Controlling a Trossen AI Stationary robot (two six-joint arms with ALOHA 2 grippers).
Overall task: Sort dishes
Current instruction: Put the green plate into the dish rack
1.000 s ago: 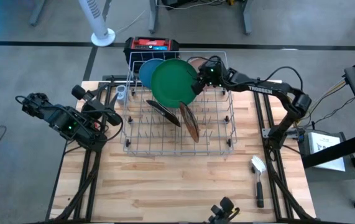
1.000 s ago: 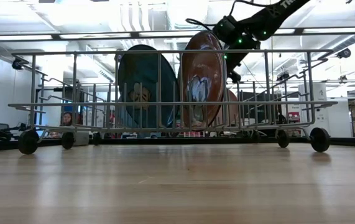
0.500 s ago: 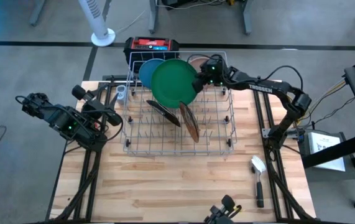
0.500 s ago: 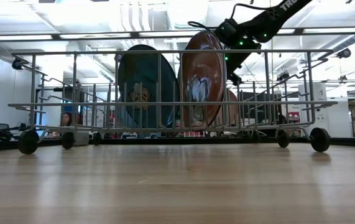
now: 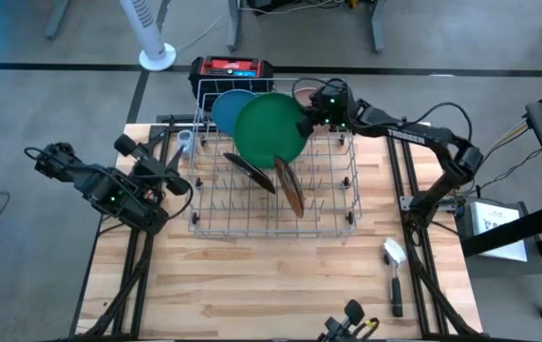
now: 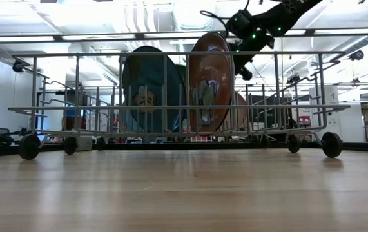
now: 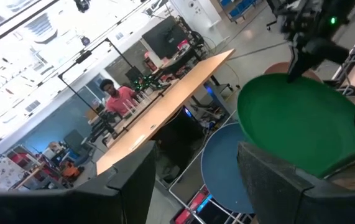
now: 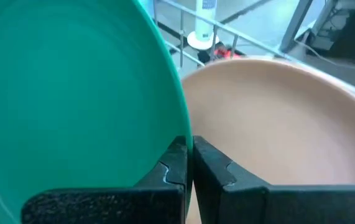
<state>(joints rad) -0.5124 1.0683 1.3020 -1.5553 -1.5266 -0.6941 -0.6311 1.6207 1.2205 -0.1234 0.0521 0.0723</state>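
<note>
Two jaws of the right gripper (image 8: 189, 165) are squeezed together on the edge of the green plate (image 5: 269, 131), at the back of the wire rack (image 5: 272, 226) on the table (image 5: 252, 285). The pink plate (image 8: 276, 118) stands just behind it, the blue plate (image 5: 225, 106) beside it. The left gripper (image 5: 177, 180) waits by the rack's left side, jaws apart.
</note>
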